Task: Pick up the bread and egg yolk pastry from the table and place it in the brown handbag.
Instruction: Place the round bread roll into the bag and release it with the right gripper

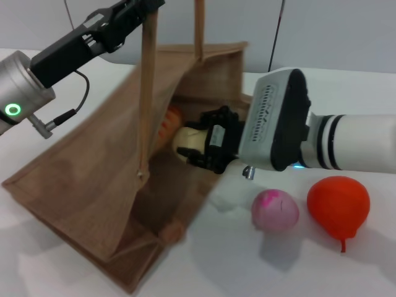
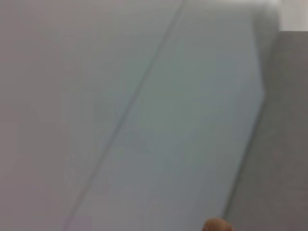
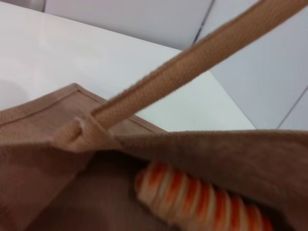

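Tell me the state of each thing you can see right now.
brown handbag: mouth held open, one handle lifted by left end effector
bread: inside the bag
egg yolk pastry: gripped by right end effector at the bag mouth
pink bun: on the table
orange-red fruit: on the table

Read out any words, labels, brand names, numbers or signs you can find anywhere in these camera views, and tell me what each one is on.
None: no readable text in any view.
The brown handbag shows plain woven fabric, no print.
The bread, the egg yolk pastry in the right claw, the pink bun and the orange fruit carry no labels.
The left arm's green ring light is a lamp, not a sign.
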Tool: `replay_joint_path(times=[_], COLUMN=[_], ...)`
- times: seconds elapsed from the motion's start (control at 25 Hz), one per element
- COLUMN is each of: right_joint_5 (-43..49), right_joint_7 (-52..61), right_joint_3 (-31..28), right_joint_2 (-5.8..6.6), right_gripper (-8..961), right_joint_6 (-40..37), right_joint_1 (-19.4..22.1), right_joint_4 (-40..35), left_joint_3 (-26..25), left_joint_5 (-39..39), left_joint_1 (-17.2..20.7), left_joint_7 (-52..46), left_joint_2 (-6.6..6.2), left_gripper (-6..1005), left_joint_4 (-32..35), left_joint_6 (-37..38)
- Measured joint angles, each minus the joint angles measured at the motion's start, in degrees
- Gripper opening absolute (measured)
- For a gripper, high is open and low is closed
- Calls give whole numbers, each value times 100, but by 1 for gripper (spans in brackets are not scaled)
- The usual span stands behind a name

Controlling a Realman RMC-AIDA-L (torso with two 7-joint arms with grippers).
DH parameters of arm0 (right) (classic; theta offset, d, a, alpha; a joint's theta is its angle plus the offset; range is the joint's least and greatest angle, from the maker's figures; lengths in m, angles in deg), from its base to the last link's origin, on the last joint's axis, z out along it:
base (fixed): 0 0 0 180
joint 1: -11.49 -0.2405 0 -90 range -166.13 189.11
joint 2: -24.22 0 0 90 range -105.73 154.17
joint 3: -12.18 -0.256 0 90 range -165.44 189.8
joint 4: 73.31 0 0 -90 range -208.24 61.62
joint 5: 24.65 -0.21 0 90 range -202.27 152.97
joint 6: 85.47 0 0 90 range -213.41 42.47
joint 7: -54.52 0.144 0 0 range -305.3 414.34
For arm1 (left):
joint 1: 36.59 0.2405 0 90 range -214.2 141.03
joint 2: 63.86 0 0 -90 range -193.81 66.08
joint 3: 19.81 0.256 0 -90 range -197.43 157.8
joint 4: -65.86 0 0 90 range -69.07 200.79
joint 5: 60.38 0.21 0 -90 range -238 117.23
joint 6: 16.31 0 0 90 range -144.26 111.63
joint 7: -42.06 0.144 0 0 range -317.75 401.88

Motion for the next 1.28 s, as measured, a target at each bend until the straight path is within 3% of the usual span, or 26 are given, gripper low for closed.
replay_joint_path(times=[0.24,0.4,0.6,0.96,1.16,1.28], right_joint_5=[-245,-589,-640,-667,-676,-676], right_joint_7=[-45,-54,-57,-15,-39,-40], right_joint_3=[450,848,908,923,889,827], right_joint_2=[-42,-37,-36,-38,-1,13], right_gripper=[464,483,528,609,844,864], right_joint_6=[470,1021,1170,1413,1383,1366], right_joint_1=[-226,-413,-429,-233,116,339], right_joint_4=[91,253,285,16,-476,-707], left_joint_3=[3,-47,-82,-85,-85,-85], left_joint_5=[-3,-36,-321,-1536,-1937,-2012], left_joint_1=[20,137,360,930,1122,1163], left_joint_7=[-211,-342,-353,-148,139,161], left_joint_2=[-121,-177,-183,-115,-3,25], left_gripper=[127,127,128,129,129,129], left_joint_4=[27,91,136,129,108,114], left_joint_6=[-886,-997,-997,-947,-648,-336])
